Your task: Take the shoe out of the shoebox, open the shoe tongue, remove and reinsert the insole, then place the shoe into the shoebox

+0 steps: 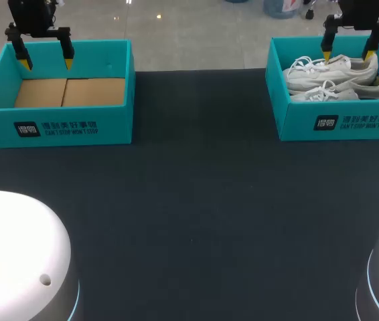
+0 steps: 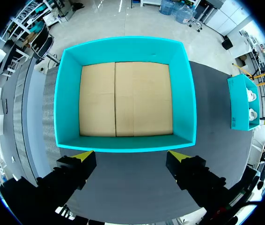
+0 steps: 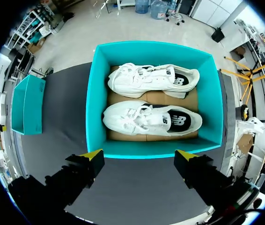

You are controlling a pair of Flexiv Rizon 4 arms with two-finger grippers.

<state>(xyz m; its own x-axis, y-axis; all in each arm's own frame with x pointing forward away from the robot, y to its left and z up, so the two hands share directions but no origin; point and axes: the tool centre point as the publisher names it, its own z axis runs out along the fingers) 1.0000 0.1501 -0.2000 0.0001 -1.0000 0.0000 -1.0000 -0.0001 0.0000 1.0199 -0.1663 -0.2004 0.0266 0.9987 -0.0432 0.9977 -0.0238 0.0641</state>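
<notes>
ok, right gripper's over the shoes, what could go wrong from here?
1. The near shoe lies close beside the far shoe; the open right gripper may catch both or snag the laces.
2. The shoebox wall stands close to the shoes; a finger could hit it or drag the box.

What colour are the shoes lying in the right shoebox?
The shoes are white with black insoles, seen best in the right wrist view.

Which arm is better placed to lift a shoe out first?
Right: the open right fingers hang over the box holding the white shoes; the left fingers hang over an empty box.
</notes>
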